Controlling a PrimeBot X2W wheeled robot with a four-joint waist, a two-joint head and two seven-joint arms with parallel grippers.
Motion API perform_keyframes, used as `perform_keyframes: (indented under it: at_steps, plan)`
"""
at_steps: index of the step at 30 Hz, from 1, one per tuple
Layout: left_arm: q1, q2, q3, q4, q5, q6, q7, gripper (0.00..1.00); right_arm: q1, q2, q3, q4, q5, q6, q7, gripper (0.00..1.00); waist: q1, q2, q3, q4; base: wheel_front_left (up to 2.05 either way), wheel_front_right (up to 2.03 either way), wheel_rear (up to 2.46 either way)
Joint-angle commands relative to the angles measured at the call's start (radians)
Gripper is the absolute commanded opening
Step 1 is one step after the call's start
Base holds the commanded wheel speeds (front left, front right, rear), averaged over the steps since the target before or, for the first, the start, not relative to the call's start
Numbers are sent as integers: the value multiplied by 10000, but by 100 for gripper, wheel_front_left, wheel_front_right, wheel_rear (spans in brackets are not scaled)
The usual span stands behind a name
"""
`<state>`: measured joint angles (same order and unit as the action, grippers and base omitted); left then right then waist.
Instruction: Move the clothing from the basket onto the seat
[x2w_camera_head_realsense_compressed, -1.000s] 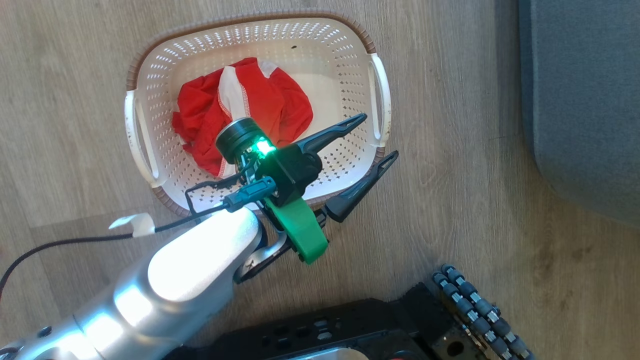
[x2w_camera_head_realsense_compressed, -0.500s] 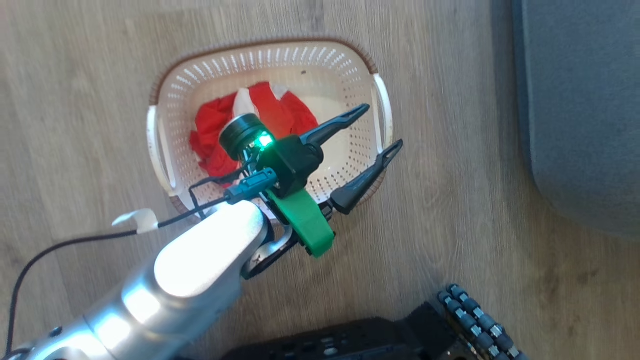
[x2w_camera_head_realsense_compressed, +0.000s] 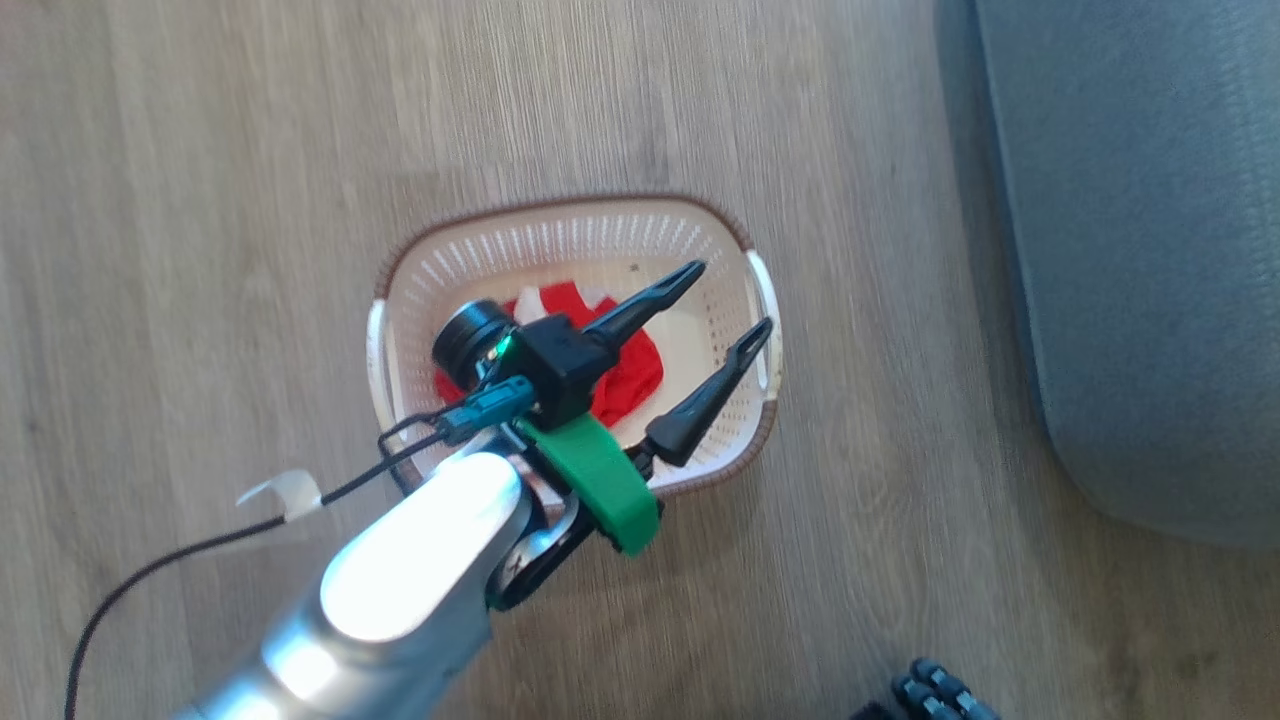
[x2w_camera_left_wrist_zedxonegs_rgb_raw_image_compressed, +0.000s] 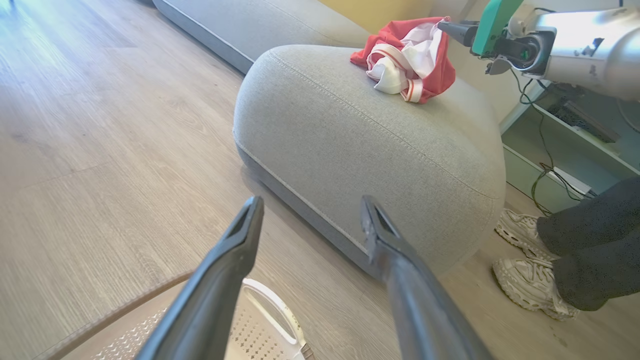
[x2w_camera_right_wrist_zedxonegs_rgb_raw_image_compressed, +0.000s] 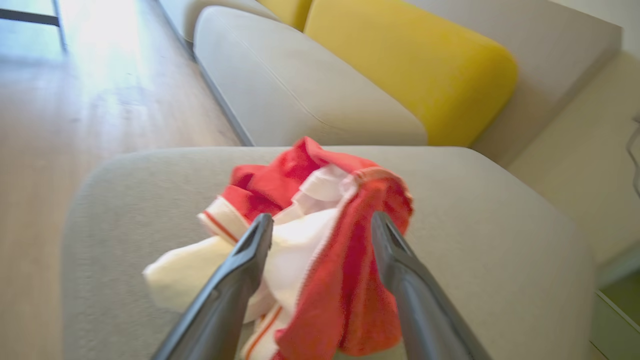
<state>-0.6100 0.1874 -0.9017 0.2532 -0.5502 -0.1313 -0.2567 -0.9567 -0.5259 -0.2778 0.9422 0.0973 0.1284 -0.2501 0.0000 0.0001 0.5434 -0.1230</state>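
One red garment (x2w_camera_right_wrist_zedxonegs_rgb_raw_image_compressed: 310, 260) is heaped on the seat (x2w_camera_right_wrist_zedxonegs_rgb_raw_image_compressed: 500, 225) with the right jaws spread wide around it — not gripped, judged delivered. The left jaws are held open above the basket (x2w_camera_head_realsense_compressed: 570, 225), where more clothing (x2w_camera_head_realsense_compressed: 635, 380) is bunched — poised for the next pick.

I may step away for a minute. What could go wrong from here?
1. The garment on the seat lies between the fingers of the open right gripper; it might snag and drag off as the arm leaves.
2. The open left gripper hangs over the right end of the basket; reaching for the red clothing, it may clip the rim.
3. A person's shoes stand close beside the seat.
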Motion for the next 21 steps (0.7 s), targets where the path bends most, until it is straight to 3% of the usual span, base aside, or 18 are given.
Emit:
perform_keyframes:
  at_steps: [1,9,15,21]
  plan:
    - [188,-8,393,-167,-30,6,-51,100,504,-36,429,-721,386,23,-114,100,0,-1,-674,95,0,0,0]
    - [1242,-161,1969,259,295,6,-51,100,2442,848,2137,-3708,1726,23,-115,100,0,-1,-2010,440,0,0,0]
    - [2111,-410,3569,445,718,6,-51,100,4097,1995,2716,-5872,1601,23,-115,100,0,-1,-2795,936,0,0,0]
    - [2763,-598,5153,435,1294,6,-51,100,5368,2879,3153,-7218,1552,23,-116,100,0,-1,-3411,1421,0,0,0]
